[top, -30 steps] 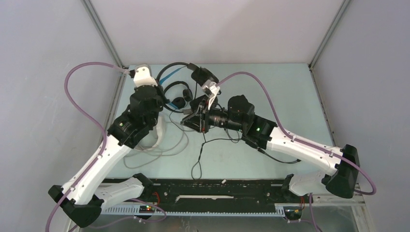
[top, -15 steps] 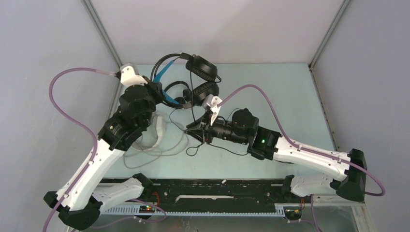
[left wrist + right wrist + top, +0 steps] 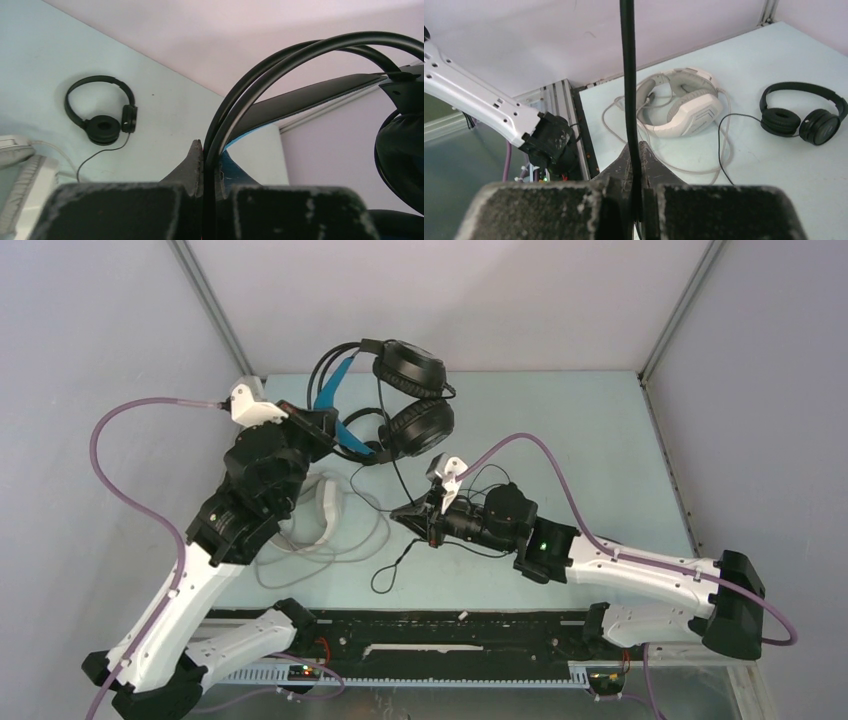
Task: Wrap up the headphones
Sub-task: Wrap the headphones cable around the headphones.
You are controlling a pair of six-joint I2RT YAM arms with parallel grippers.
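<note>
The black headphones with the blue headband [image 3: 333, 390] hang in the air at the back left, ear cups [image 3: 412, 366] to the right. My left gripper [image 3: 320, 426] is shut on the headband's twin black wires [image 3: 235, 105], its jaws [image 3: 210, 152] pressed tight on them. Their black cable [image 3: 398, 478] drops to my right gripper [image 3: 405, 512], which is shut on it [image 3: 627, 75]; a loose loop [image 3: 386, 575] trails onto the table. The small all-black pair [image 3: 101, 111] [image 3: 800, 114] lies flat. The white pair [image 3: 680, 102] [image 3: 327, 510] lies partly under my left arm.
The white pair's pale cable [image 3: 340, 552] sprawls in loops on the table beside the left arm. The enclosure's walls meet at the back corner post [image 3: 215, 310]. A black rail [image 3: 450, 625] runs along the near edge between the arm bases.
The left gripper has lifted the blue-band headphones higher. The right gripper has drawn back toward the near edge along the cable and closed on it; the cable loop shifted.
</note>
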